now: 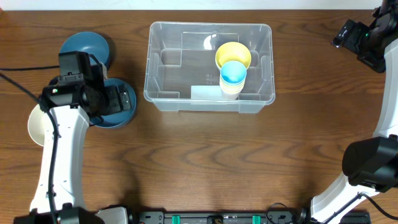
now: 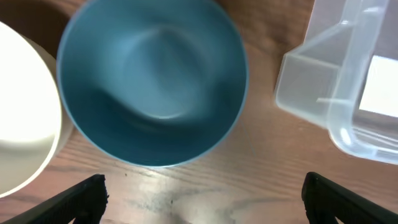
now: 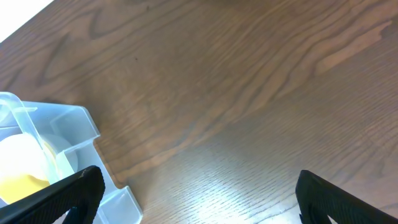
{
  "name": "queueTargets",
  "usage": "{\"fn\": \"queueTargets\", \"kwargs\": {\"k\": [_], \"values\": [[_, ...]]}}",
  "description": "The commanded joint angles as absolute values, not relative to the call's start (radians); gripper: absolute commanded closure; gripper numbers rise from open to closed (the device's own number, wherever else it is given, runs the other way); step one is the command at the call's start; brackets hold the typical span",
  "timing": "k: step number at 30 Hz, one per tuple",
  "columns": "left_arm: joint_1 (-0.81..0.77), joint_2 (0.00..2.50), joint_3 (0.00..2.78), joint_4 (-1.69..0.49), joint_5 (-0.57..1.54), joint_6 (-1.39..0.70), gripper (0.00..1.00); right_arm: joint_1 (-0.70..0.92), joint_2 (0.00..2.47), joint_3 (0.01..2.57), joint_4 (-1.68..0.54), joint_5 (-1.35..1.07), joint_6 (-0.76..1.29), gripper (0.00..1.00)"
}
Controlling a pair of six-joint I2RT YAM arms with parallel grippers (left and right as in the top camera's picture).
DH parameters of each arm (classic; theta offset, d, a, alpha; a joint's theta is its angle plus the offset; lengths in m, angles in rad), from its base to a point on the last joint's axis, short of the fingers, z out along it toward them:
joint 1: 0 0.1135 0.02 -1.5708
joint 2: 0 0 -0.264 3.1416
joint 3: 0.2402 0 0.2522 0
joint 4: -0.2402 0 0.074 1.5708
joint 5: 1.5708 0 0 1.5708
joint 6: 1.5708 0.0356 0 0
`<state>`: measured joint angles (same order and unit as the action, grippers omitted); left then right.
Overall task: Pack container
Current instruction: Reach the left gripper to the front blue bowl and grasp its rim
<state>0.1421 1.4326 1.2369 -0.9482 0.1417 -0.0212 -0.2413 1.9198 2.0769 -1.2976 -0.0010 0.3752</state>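
Left gripper (image 2: 202,188) is hanging wide open with nothing in it, hovering right over a blue bowl (image 2: 152,81) that's sitting on the table (image 1: 205,162), with a cream bowl (image 2: 18,118) just beside it. The container (image 1: 210,25) is sitting at the far middle of the table, near that bowl. It's already holding a yellow bowl (image 1: 233,55) and a light-blue cup (image 1: 233,73); can't tell if they're nested. Right gripper (image 3: 199,186) is gaping open too, empty, parked off by the container's far right side. I'm guessing we're at the grab-the-next-bowl step. The next move is calling for a drop onto the rim, one finger inside and one outside, then lifting it clear over the container wall.
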Motion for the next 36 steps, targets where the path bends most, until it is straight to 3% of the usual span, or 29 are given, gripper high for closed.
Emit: {"fn": "queueTargets", "kwargs": {"k": [1, 10, 17, 21, 26, 30, 32, 36], "values": [[0.146, 1.473, 1.253, -0.965, 0.154, -0.096, 0.00, -0.248, 1.917, 2.093, -1.299, 0.003, 0.388, 0.01], [0.147, 1.560, 1.217, -1.010, 0.138, -0.568, 0.03, -0.248, 1.917, 2.093, -1.299, 0.003, 0.388, 0.01], [0.152, 1.562, 1.078, -0.865, 0.112, -0.942, 0.03, -0.248, 1.917, 2.093, -1.299, 0.003, 0.388, 0.01], [0.167, 1.562, 0.982, -0.777, 0.112, -1.069, 0.03, -0.248, 1.917, 2.093, -1.299, 0.003, 0.388, 0.01], [0.196, 1.562, 0.892, -0.675, 0.112, -1.079, 0.08, -0.248, 1.917, 2.093, -1.299, 0.004, 0.388, 0.01], [0.209, 1.562, 0.880, -0.660, 0.112, -1.079, 0.38, -0.248, 1.917, 2.093, -1.299, 0.003, 0.388, 0.01], [0.211, 1.562, 0.880, -0.659, 0.112, -1.079, 0.60, -0.248, 1.917, 2.093, -1.299, 0.003, 0.388, 0.01], [0.211, 1.562, 0.880, -0.660, 0.112, -1.079, 0.86, -0.248, 1.917, 2.093, -1.299, 0.003, 0.388, 0.01]]}}
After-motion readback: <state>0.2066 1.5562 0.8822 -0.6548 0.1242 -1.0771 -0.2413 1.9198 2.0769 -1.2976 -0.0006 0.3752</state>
